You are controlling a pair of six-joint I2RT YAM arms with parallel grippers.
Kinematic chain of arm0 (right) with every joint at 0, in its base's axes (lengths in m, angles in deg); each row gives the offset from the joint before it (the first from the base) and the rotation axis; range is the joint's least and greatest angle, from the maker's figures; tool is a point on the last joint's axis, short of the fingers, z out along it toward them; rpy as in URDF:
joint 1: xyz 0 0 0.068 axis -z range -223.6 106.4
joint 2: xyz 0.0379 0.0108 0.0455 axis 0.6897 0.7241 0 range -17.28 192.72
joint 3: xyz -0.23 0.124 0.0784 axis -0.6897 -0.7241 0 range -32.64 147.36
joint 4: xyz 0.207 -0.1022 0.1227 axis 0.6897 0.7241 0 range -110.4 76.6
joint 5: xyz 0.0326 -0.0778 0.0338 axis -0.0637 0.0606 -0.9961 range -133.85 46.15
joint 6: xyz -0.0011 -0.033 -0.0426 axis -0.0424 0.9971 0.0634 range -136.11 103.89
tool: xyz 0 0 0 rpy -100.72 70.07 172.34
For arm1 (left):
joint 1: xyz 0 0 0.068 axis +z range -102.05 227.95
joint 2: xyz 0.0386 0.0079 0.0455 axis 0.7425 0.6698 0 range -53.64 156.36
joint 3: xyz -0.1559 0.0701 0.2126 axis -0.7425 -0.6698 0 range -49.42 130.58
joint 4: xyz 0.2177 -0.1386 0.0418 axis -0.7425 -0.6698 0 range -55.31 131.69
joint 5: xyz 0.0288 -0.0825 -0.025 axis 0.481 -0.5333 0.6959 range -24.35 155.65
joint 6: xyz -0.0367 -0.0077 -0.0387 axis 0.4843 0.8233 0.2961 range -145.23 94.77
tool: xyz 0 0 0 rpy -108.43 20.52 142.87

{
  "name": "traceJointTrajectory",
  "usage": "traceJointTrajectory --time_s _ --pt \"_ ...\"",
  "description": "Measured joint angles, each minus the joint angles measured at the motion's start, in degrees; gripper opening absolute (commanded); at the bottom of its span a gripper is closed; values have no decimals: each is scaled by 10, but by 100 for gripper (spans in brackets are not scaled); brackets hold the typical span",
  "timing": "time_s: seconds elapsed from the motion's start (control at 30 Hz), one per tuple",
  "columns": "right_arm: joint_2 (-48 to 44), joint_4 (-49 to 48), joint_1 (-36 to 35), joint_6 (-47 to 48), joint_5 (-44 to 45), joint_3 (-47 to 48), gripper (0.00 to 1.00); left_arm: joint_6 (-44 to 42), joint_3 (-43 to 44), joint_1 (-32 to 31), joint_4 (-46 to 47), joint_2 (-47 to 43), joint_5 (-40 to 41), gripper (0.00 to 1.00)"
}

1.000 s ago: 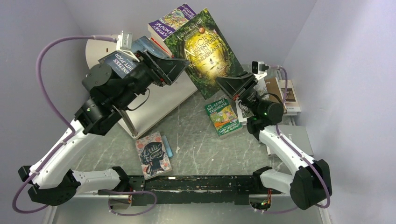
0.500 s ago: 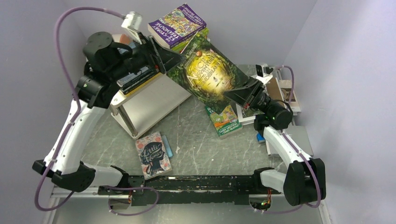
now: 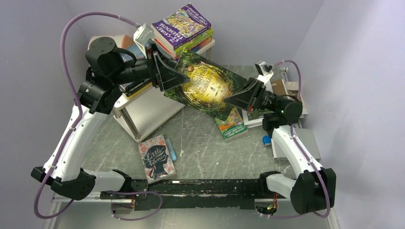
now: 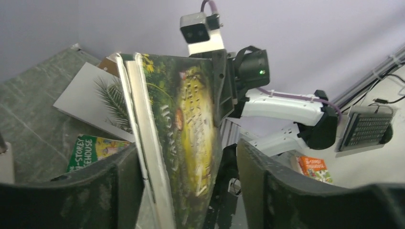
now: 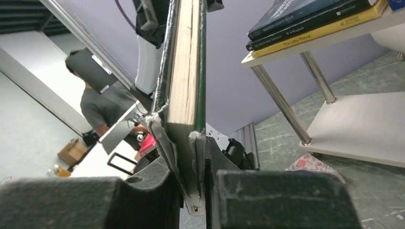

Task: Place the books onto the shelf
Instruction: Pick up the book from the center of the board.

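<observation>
Top external view: a green-gold book with a glowing yellow middle and gold lettering on its cover hangs in the air, cover up and tilted, between the two arms and just in front of the shelf. The right gripper pinches its right edge, and the left gripper sits at its left end, next to the shelf's upper board. A stack of books with a purple one on top lies at the far end of that board. On the table, a floral book lies flat near the arm bases, and a green paperback lies partly under the held book. Left wrist view: the left fingers are spread wide with the book's end standing between them; the book is close to one finger and clear of the other. Right wrist view: the right fingers are pressed tight on the cover and pages at the book's edge. Beyond them, a few dark books and a yellow one lie flat on the upper board.
</observation>
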Motion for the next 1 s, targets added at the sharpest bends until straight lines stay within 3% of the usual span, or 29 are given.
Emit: traceJointTrajectory --time_s 0.1,0.2,0.23,0.43,0.53,0.73,1.0 --pt "-2 41 0 33 -23 31 0 -9 -2 5 -4 0 -7 38" --pt "-2 68 0 54 -41 55 0 -9 -11 6 -5 0 -12 7" --pt "-2 73 0 59 -45 58 0 0 -14 6 -3 0 -15 5" --pt "-2 106 1 71 -29 60 52 54 -47 7 33 -22 -4 5" --pt "-5 135 1 71 22 59 69 83 -82 3 65 -50 47 5" --pt "-42 134 -13 57 144 23 80 167 -125 3 135 -108 204 5" --pt "-40 172 -141 67 314 15 81 287 -175 3 221 -141 328 5"
